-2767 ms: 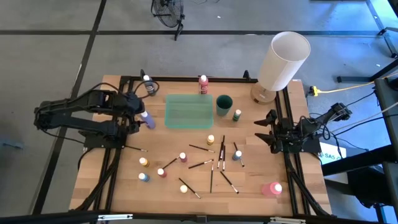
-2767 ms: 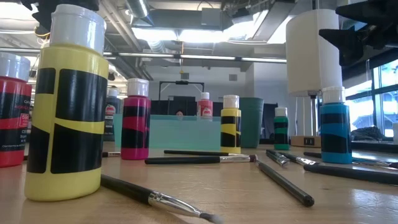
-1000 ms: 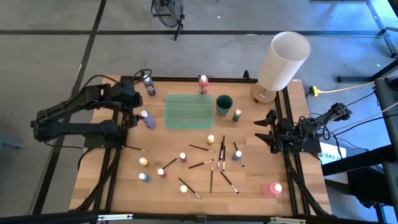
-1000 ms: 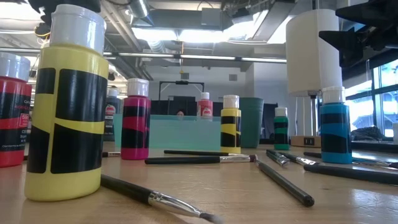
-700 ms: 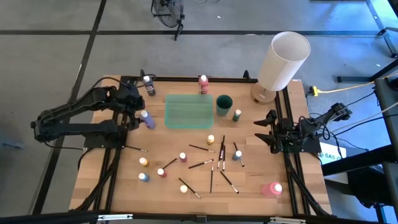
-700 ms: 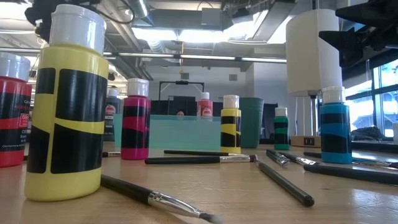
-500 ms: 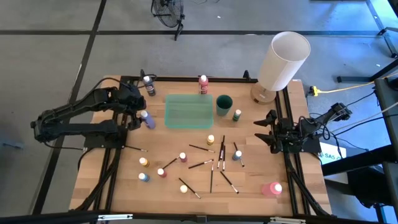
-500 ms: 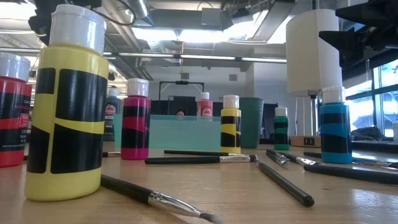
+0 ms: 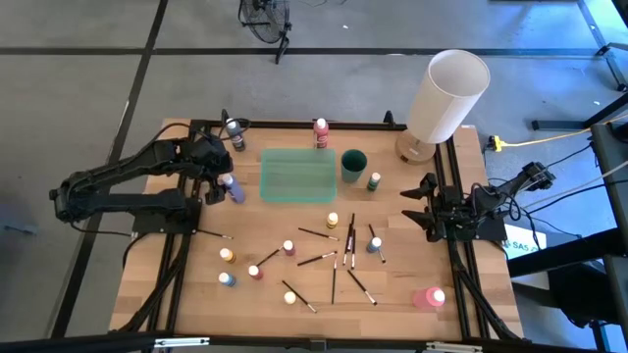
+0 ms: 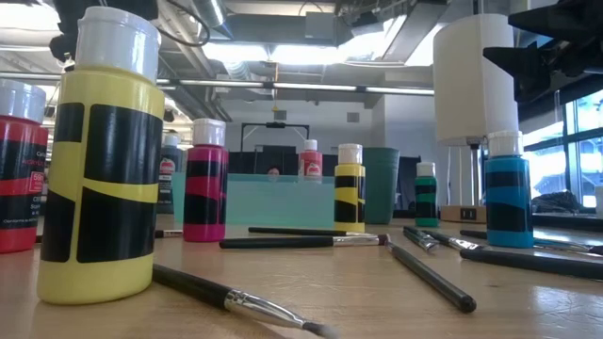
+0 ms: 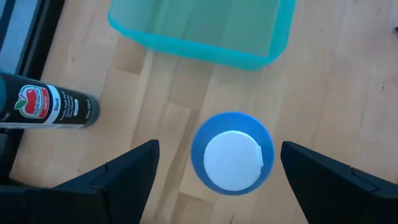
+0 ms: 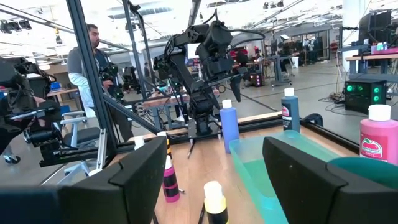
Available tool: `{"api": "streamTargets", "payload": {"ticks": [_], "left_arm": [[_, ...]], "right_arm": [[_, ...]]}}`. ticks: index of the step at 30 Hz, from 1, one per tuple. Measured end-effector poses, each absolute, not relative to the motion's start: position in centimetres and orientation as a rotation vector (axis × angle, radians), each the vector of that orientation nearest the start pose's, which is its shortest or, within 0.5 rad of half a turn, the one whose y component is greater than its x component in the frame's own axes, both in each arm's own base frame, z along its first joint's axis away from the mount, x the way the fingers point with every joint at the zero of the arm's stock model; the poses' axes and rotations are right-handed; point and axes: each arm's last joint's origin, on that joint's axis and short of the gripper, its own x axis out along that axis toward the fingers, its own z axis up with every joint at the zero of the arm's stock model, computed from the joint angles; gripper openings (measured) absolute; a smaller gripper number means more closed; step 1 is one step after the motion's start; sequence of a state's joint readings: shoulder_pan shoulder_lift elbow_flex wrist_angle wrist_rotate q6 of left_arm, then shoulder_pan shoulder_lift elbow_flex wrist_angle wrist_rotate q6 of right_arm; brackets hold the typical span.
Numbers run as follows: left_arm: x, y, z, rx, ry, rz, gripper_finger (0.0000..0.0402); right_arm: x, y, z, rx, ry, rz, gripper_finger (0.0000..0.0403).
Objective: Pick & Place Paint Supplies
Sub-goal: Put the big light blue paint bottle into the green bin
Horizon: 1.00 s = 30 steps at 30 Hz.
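L gripper [image 11: 217, 165] is held over blue bottle [image 11: 232, 157] beside tray [image 11: 205, 28], jaws wide, nothing gripped. R gripper [image 9: 414, 208] is parked at table's [image 9: 392, 294] right edge, jaws wide.

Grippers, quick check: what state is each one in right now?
Left gripper: open, jaws either side of the blue bottle, holding nothing.
Right gripper: open, empty, at the table's right edge.

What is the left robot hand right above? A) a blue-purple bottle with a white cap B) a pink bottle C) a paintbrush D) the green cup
A: the left gripper, fingers spread open, hangs over the blue-purple bottle, whose white cap sits between them.
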State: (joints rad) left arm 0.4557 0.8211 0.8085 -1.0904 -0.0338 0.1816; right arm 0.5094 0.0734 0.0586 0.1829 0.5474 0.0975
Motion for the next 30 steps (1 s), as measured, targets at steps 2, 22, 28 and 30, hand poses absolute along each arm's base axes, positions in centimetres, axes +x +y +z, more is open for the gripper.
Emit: {"api": "streamTargets", "payload": {"ticks": [2,22,28,30], "left_arm": [[11.58,5.78,26.74,-0.076,1.120,0.339,0.0334],[11.46,5.92,26.73,-0.083,1.131,0.417,0.0333],[11.46,5.92,26.72,-0.105,1.126,0.431,0.0333],[11.46,5.92,26.72,-0.114,1.124,0.437,0.0333]], "right_arm": [[8.92,3.25,19.47,0.182,-0.147,-0.031,0.0270],[8.92,3.26,19.47,0.182,-0.147,-0.030,0.0270],[8.92,3.26,19.47,0.182,-0.147,-0.029,0.0270],[8.92,3.26,19.47,0.182,-0.147,-0.030,0.0270]]}}
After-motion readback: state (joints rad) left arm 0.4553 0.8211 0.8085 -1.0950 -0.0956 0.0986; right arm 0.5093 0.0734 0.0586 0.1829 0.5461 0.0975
